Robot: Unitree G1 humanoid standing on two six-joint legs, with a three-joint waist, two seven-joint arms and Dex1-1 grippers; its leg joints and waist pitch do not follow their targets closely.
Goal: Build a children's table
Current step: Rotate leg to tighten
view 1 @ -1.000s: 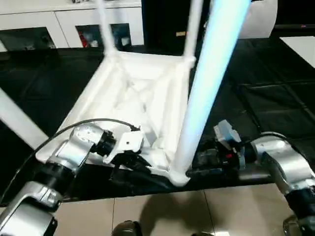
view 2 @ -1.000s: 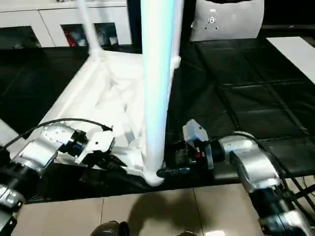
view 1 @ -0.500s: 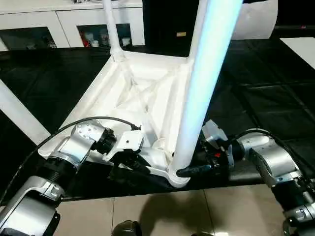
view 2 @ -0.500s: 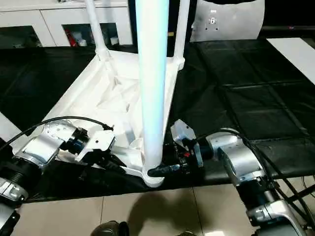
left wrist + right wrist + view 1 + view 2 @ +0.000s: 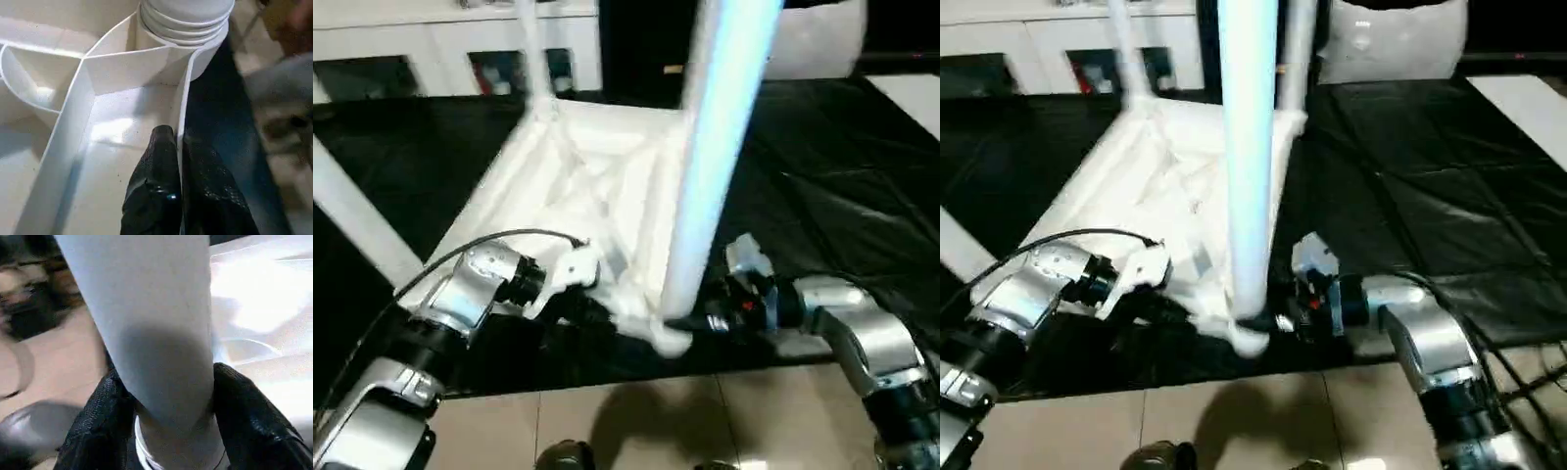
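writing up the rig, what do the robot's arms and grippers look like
Both forearms are silver metal cylinders with black joint sections. A thin black cable loops over the left wrist. The left gripper and right gripper have black textured fingers. The right wrist carries a white block with small red marks.

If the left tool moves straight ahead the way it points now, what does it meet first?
Probably the corner socket that holds the near leg. The left tool is pinched on the tabletop's rim wall, which runs straight to it.

Both silver forearms reach forward low. Left hand [image 5: 178,193] fingers pinched tight on a thin wall; right hand [image 5: 164,416] fingers clamped on either side of a round post.
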